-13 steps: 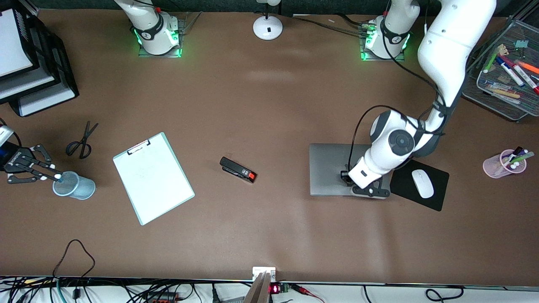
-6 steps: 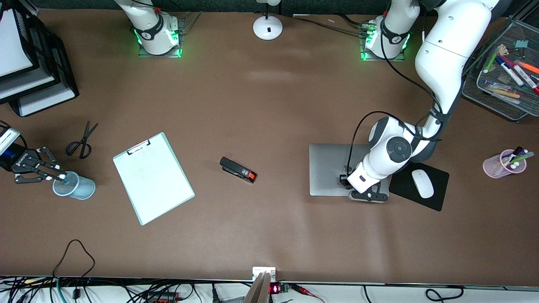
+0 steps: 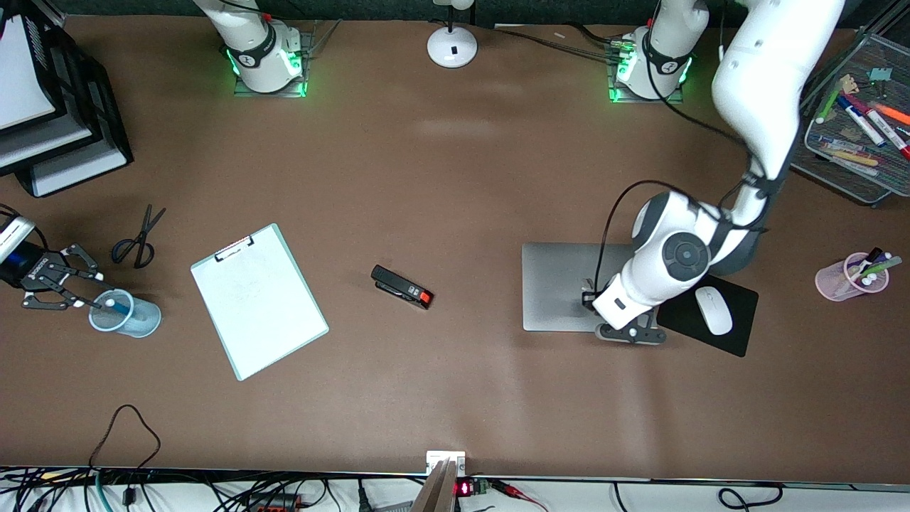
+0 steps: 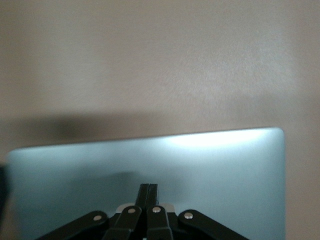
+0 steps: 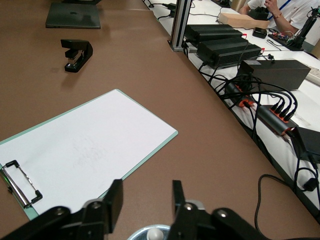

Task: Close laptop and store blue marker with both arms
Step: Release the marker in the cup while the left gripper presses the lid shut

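Note:
The laptop (image 3: 561,284) lies shut and flat, its silver-grey lid up; it also shows in the left wrist view (image 4: 150,160) and small in the right wrist view (image 5: 72,15). My left gripper (image 3: 629,333) is shut and empty over the laptop's edge nearest the front camera; its fingers (image 4: 148,192) are pressed together. The blue marker (image 3: 119,308) stands in a blue mesh cup (image 3: 138,320) at the right arm's end, its white tip (image 5: 159,234) up. My right gripper (image 3: 96,290) is open just above the cup's rim, with the marker tip between its fingers (image 5: 112,200).
Scissors (image 3: 138,238), a clipboard (image 3: 257,300) and a black stapler (image 3: 402,286) lie between cup and laptop. A mouse (image 3: 713,310) sits on a black pad (image 3: 682,313) beside the laptop. A pink pen cup (image 3: 839,281), a mesh marker tray (image 3: 853,171) and paper trays (image 3: 50,171) stand at the ends.
My right gripper has opened and moved down a little; the blue marker has dropped into the cup. My left gripper has risen a little over the laptop's near edge.

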Robot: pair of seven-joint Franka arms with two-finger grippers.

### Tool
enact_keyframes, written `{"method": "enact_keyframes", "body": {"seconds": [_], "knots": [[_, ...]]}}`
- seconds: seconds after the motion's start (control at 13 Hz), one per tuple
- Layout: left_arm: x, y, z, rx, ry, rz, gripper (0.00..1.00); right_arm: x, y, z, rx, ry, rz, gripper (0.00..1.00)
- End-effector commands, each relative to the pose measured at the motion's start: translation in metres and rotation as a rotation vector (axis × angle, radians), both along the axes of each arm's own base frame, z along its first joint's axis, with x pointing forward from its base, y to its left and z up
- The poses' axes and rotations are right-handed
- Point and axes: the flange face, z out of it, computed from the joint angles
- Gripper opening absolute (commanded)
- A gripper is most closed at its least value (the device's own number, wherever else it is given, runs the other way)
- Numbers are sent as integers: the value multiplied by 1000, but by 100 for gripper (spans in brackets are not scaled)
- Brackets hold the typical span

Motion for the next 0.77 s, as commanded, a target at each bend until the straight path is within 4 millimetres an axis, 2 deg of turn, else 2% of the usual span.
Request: {"method": "enact_keyframes", "body": {"seconds": [0.0,0.31,0.54,0.62,0.69], "knots": [[-12,-2,69,78,39,-29,0,6,0,16,6,9,-18,100],[-30,-13,147,121,99,-55,1,23,7,47,-90,175,-60,100],[-45,-18,181,134,144,-77,4,40,25,68,-163,267,-96,100],[-50,-19,192,141,142,-80,20,47,31,80,-189,295,-120,100],[-53,-18,201,144,135,-82,47,54,42,92,-213,336,-150,100]]}}
